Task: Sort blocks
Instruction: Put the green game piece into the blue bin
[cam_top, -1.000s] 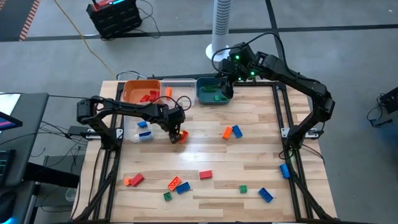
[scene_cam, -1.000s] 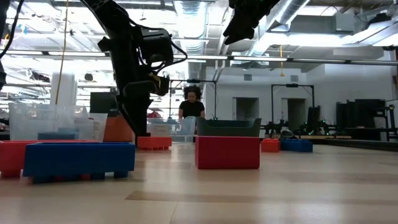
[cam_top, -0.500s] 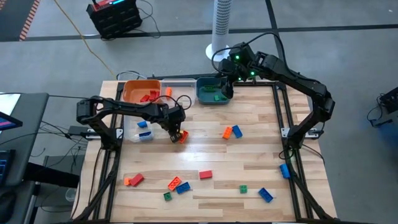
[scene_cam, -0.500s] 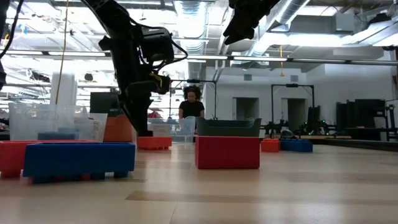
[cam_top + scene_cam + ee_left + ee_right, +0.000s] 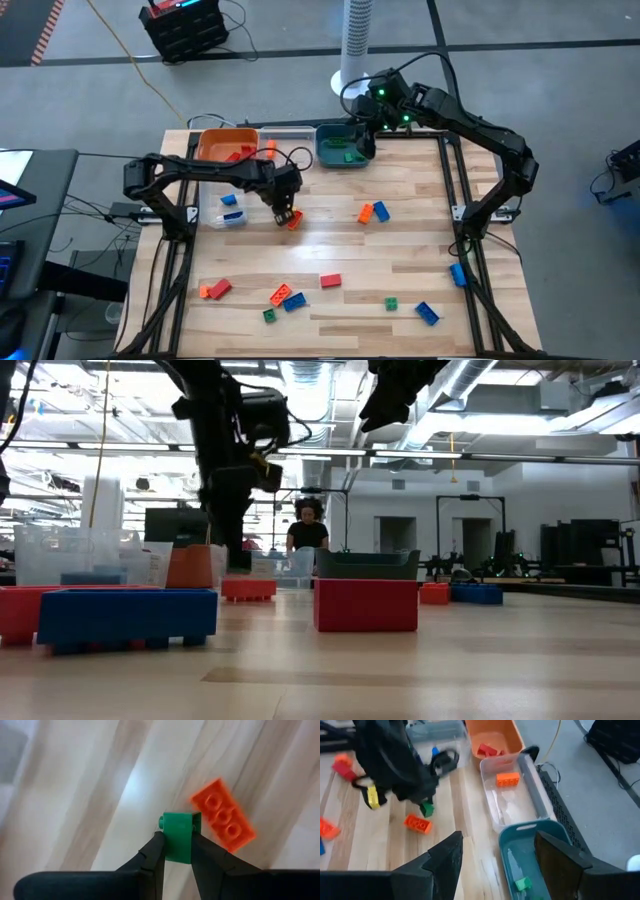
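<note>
A small green studded plastic brick (image 5: 178,837) is pinched in the left tool (image 5: 175,851) — just beside a flat orange studded brick (image 5: 223,815) on the wooden worktop (image 5: 410,240). Right tool (image 5: 496,851) — spread wide, empty — is held over the teal plastic bin (image 5: 530,851).

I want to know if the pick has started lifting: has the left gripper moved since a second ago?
Yes. In the low view the left gripper has risen off the table, measured against the orange bin behind it.

You have the small green studded plastic brick (image 5: 178,837) raised above the tabletop, beside the orange studded plastic brick (image 5: 223,815) lying flat.
</note>
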